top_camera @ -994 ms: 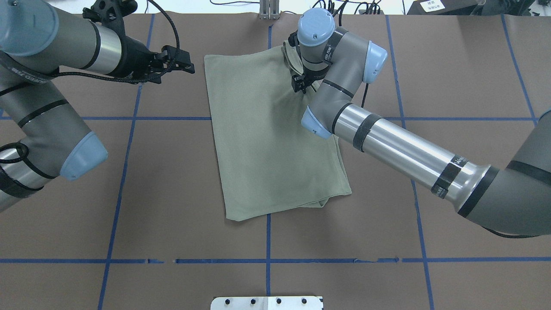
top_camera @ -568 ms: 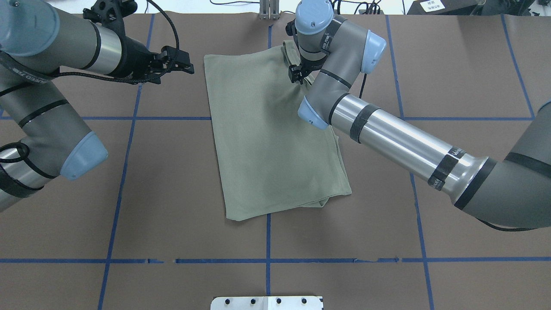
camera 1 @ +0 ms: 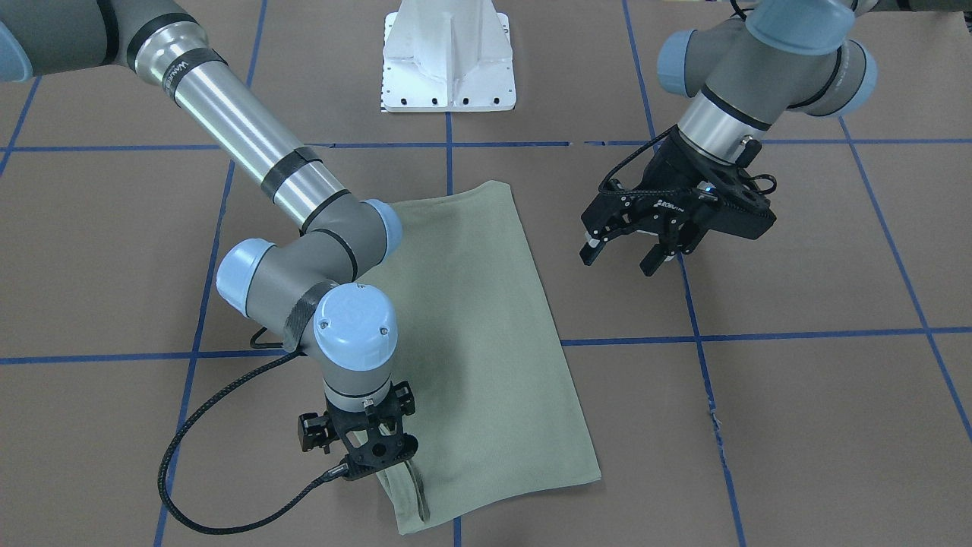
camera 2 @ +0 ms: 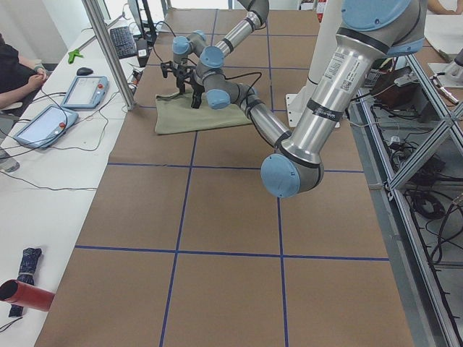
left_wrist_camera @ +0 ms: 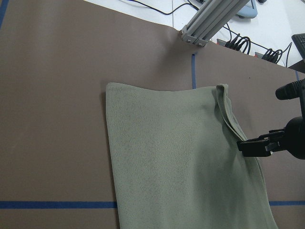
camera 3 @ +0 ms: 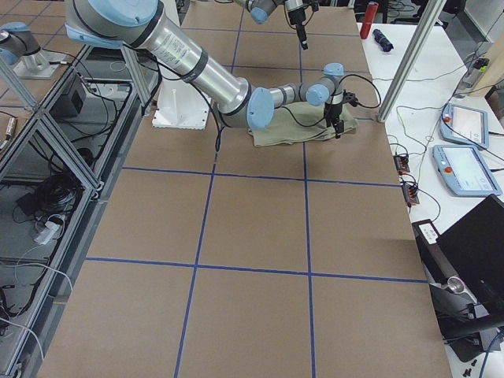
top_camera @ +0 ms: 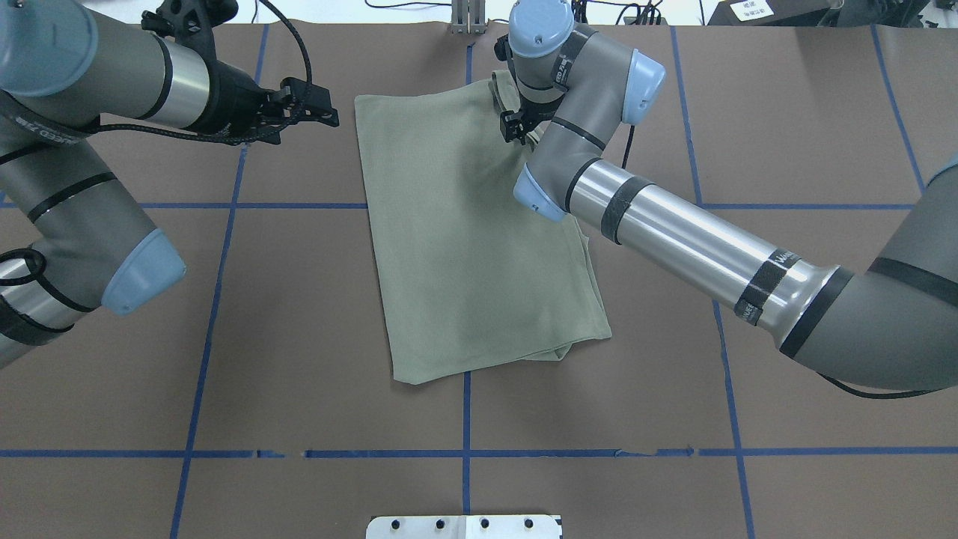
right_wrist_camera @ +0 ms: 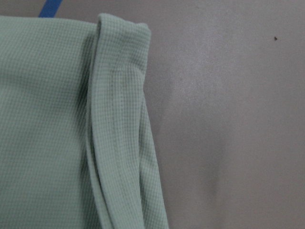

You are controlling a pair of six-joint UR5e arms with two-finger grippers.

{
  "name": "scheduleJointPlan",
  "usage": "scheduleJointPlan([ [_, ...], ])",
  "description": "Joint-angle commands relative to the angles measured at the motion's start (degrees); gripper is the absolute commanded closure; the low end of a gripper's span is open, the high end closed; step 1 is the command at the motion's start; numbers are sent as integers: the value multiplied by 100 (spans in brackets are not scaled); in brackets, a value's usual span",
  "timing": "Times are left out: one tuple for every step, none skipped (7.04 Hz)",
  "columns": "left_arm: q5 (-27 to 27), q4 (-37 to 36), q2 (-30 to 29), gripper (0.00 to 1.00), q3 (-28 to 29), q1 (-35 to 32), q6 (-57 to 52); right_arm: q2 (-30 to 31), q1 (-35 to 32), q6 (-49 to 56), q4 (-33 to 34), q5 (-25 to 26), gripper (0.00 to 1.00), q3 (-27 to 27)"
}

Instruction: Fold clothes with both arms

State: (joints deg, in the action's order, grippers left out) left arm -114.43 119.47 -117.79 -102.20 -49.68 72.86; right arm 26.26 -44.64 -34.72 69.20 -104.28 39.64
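The sage-green shirt (top_camera: 464, 239) lies folded into a flat rectangle on the brown table, and also shows in the front view (camera 1: 486, 342) and the left wrist view (left_wrist_camera: 176, 152). My right gripper (top_camera: 515, 131) points down over the shirt's far right corner (camera 1: 380, 469), beside a doubled ribbed edge (right_wrist_camera: 121, 95). It is open. My left gripper (camera 1: 619, 262) is open and empty. It hovers above the table to the left of the shirt's far left corner (top_camera: 322, 112). The neck label and logo are hidden.
The white base pedestal (camera 1: 448, 61) stands at the robot's side of the table. Blue tape lines (top_camera: 299, 205) grid the brown cover. An aluminium post (top_camera: 468, 19) stands at the far edge. Tablets (camera 2: 43, 123) and a seated person (camera 2: 14, 72) are beyond it.
My right gripper has moved along the shirt's right edge toward the far corner, and the small puckers near it have smoothed out. My left arm has not moved.
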Motion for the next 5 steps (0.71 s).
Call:
scheduleJointPlan([
  [0,-3,-8,0,-20,-6,0,-42,-18,0,-117,4,0,-150],
  [0,-3,-16,0,-20,-6,0,-42,-149,0,-117,-13,0,-150],
  [-26,-12,36,0,-124,-32,-9,2,-289,26,-117,-22,0,-167],
  [-87,-125,45,0,-247,-50,-9,28,-343,35,-117,-22,0,-272],
  [-88,-204,45,0,-300,-41,0,20,-343,26,-117,-40,0,-273],
])
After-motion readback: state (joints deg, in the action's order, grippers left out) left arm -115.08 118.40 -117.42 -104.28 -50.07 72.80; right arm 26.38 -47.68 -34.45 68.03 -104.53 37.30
